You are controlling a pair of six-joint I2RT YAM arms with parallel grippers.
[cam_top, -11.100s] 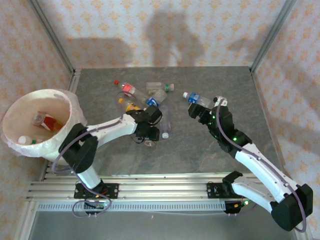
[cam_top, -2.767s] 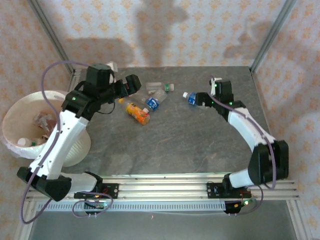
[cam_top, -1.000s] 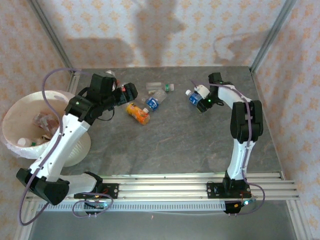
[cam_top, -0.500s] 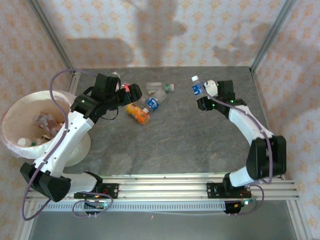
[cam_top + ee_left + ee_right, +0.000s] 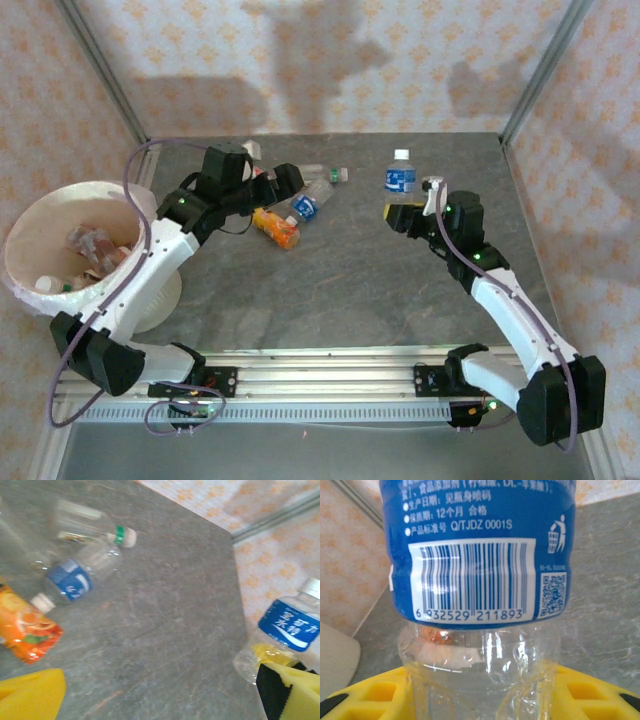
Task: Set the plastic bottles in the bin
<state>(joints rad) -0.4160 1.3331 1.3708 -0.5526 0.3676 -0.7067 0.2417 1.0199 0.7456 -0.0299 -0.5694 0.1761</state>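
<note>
Plastic bottles not yet binned lie in a loose cluster just ahead of the left claw (image 5: 288,182). One more stands upright in the right claw (image 5: 400,213).

1. Left claw. It is released, with the jaws spread wide and nothing between them. The orange-labelled bottle (image 5: 27,630) is nearest, ahead and to the claw's left. The lying blue-labelled bottle (image 5: 70,580) is just beyond it, and the green-ringed clear bottle (image 5: 85,522) is farthest. Take the orange one first and close across its body, not its cap end. A round bottle lying flat is likely to roll away from a glancing pad.

2. Right claw. It is clenched on the upright blue bottle (image 5: 480,555). The yellow pads (image 5: 375,690) press the clear wall below the label. The grip sits low on a thin wall, so tipping or crushing is the likely fault. Carry the bottle slowly and level. The bin lies well to this claw's left, beyond the left arm, and whether this claw can reach it cannot be told.

3. Containers. The bin (image 5: 92,188) sits well to the left of the left claw and nearer the bases. It is bag-lined and pinkish inside. It holds several bottles, including red-labelled ones (image 5: 88,245) and a white-capped one (image 5: 45,283); the exact count cannot be told. The held bottle's clear base looks empty.
</note>
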